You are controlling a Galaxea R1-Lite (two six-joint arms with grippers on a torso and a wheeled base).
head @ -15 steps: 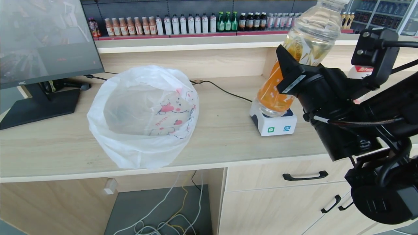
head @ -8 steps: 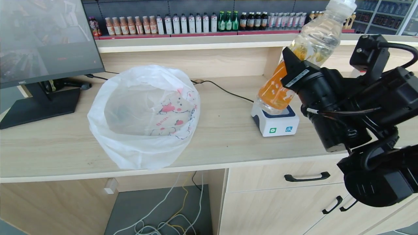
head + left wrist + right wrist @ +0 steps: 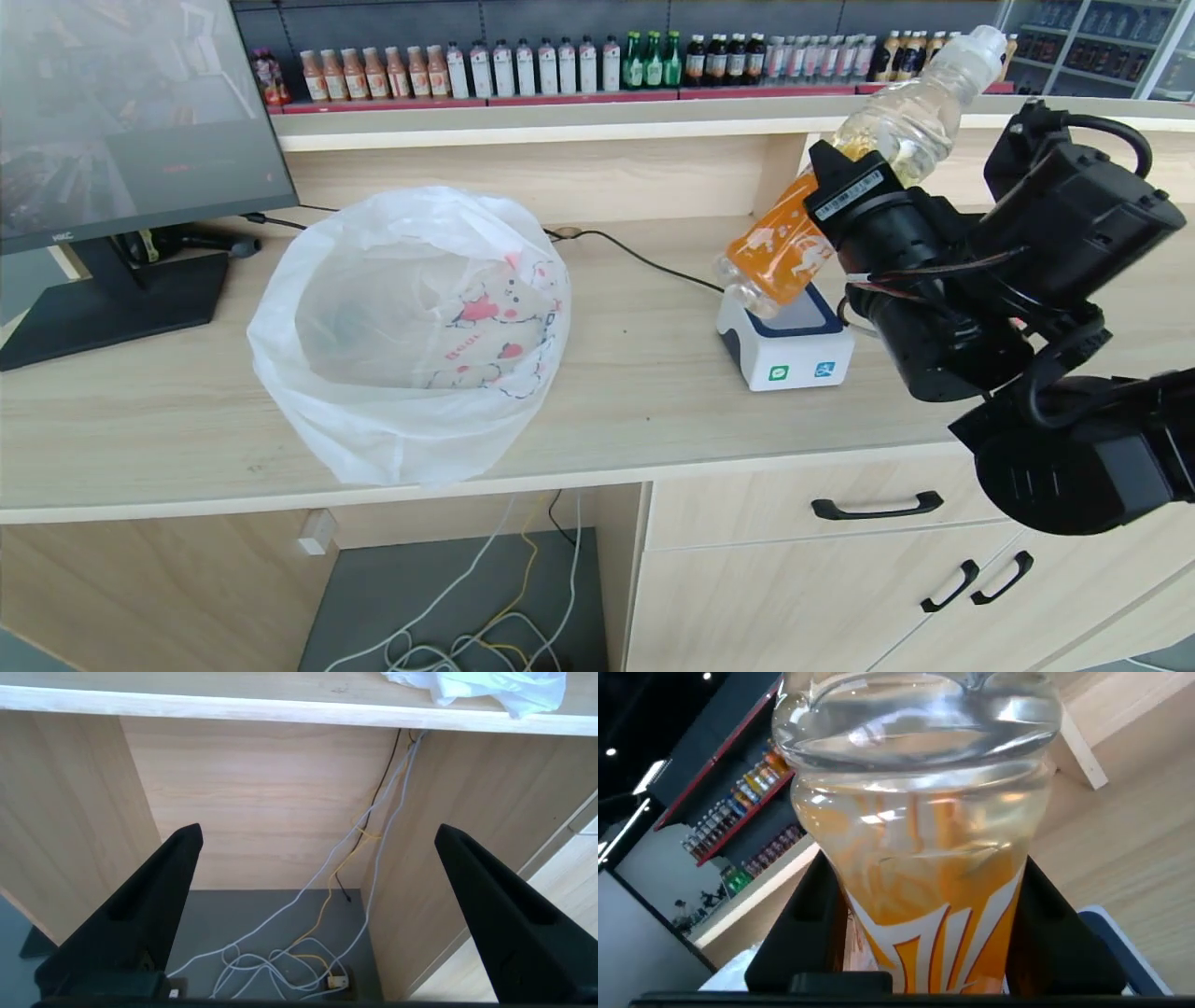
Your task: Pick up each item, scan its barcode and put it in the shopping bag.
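The right claw (image 3: 834, 187) clamps a tilted orange drink bottle (image 3: 794, 247), base over the scanner (image 3: 789, 359) on the desk (image 3: 635, 401), right of the shopping bag (image 3: 411, 327). The left claw (image 3: 322, 905) gapes wide

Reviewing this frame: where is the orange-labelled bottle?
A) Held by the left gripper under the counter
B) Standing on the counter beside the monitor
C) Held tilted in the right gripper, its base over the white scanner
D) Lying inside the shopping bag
C: the right gripper is shut on the bottle, which leans with its base just above the scanner.
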